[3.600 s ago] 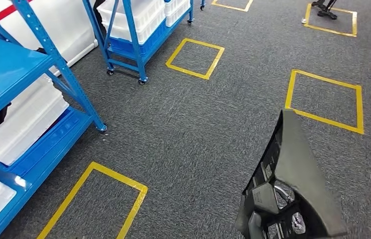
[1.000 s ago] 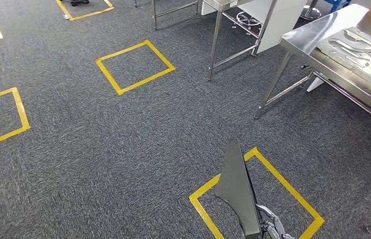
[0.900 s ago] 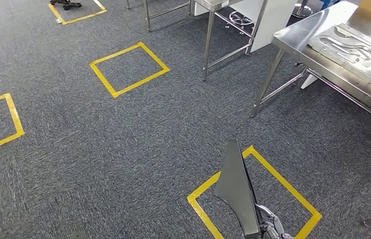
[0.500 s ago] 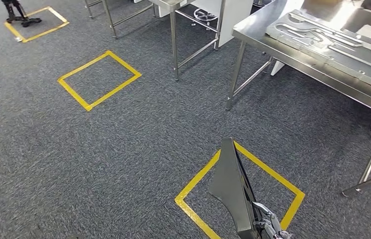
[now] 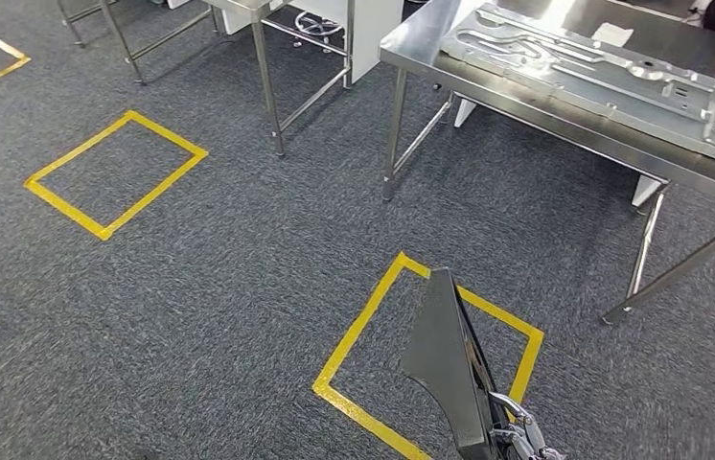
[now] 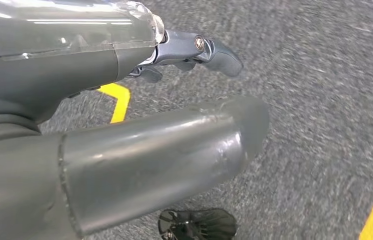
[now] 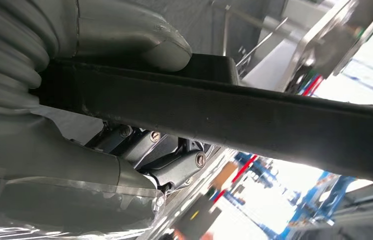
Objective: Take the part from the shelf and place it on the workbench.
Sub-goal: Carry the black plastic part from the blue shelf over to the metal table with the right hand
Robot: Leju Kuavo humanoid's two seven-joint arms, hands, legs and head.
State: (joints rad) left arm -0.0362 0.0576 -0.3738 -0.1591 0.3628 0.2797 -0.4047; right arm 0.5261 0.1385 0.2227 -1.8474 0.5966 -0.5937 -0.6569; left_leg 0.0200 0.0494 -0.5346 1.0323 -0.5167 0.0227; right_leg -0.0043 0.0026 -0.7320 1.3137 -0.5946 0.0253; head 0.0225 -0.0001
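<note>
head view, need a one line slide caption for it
Right hand carries the dark part over a yellow floor square toward the steel workbench.

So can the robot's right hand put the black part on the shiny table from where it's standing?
Probably not yet. The right hand holds the black part low over the carpet, and open floor lies between it and the workbench.

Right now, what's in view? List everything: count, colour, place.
Part: one, black, held edge-up low in the head view, over a floor square.
Workbench: one, steel, upper right.
Metal plate: one, silver, lying on the workbench.
Second table: one, steel legs, top centre.
Tape squares: three, yellow, on grey carpet.
Right hand: grips the part.
Left hand: holds nothing, fingers extended above the carpet.
</note>
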